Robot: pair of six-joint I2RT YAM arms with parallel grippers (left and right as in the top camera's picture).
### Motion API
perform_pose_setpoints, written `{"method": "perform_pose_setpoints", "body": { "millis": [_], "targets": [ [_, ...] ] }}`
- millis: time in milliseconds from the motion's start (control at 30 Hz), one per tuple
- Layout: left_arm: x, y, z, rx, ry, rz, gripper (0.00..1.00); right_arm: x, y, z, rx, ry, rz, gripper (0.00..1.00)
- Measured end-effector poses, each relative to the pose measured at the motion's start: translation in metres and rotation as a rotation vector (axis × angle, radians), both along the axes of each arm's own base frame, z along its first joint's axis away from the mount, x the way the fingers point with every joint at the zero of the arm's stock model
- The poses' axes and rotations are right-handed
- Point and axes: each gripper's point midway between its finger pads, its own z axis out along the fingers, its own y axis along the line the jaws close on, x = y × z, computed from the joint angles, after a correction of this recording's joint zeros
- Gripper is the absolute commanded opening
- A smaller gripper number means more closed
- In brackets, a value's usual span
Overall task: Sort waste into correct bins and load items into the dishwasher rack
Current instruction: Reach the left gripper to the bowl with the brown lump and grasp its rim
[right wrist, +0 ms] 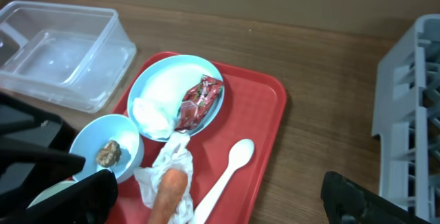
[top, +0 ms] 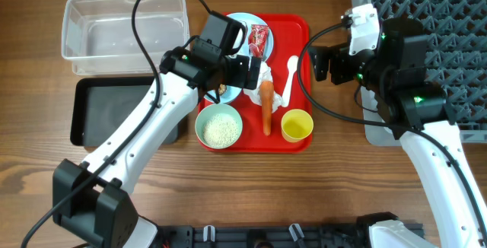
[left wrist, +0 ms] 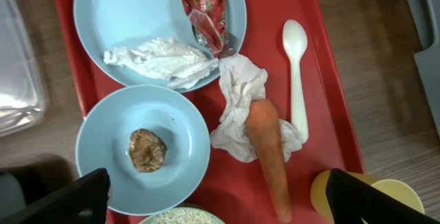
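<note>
On the red tray (top: 300, 31) lie a light blue plate (left wrist: 137, 11) with the red wrapper (left wrist: 206, 7) and a white tissue (left wrist: 161, 59) on it. A second tissue (left wrist: 237, 86) lies under the orange carrot (left wrist: 269, 152). The white spoon (left wrist: 295, 66) lies to the right. A pale blue bowl (left wrist: 110, 162) holds the brown lump (left wrist: 146, 148). The mint bowl of rice (top: 219, 128) and the yellow cup (top: 297, 125) stand at the tray's front. My left gripper (left wrist: 220, 207) hovers open over the tray, empty. My right gripper (top: 321, 62) is open and empty at the tray's right edge.
The clear tub (top: 125, 31) stands at the back left, with the black tray (top: 114, 111) in front of it. The grey dishwasher rack (top: 434, 27) is at the far right, behind my right arm.
</note>
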Motion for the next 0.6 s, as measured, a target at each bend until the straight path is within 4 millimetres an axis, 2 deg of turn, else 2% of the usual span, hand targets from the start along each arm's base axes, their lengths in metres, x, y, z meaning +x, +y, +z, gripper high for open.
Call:
{"method": "perform_pose_setpoints", "body": {
  "millis": [100,200,333,400,600],
  "targets": [
    [0.001,-0.002,-0.008,0.000,0.022,0.008,0.98,0.001,-0.002,0.000,0.004,0.005,-0.022,0.92],
    [0.004,-0.004,-0.031,0.024,0.066,0.009,0.98,0.002,-0.006,-0.001,-0.001,0.007,-0.042,0.86],
    [0.008,-0.006,-0.073,0.067,0.142,0.009,0.96,0.002,-0.012,-0.004,-0.017,0.016,-0.080,0.84],
    [0.011,-0.008,-0.087,0.077,0.155,0.005,0.94,0.003,-0.015,-0.005,-0.027,0.018,-0.092,0.84],
    [0.018,-0.013,-0.100,0.089,0.145,-0.025,0.82,0.003,-0.018,-0.005,-0.037,0.017,-0.108,0.84]
  ]
}}
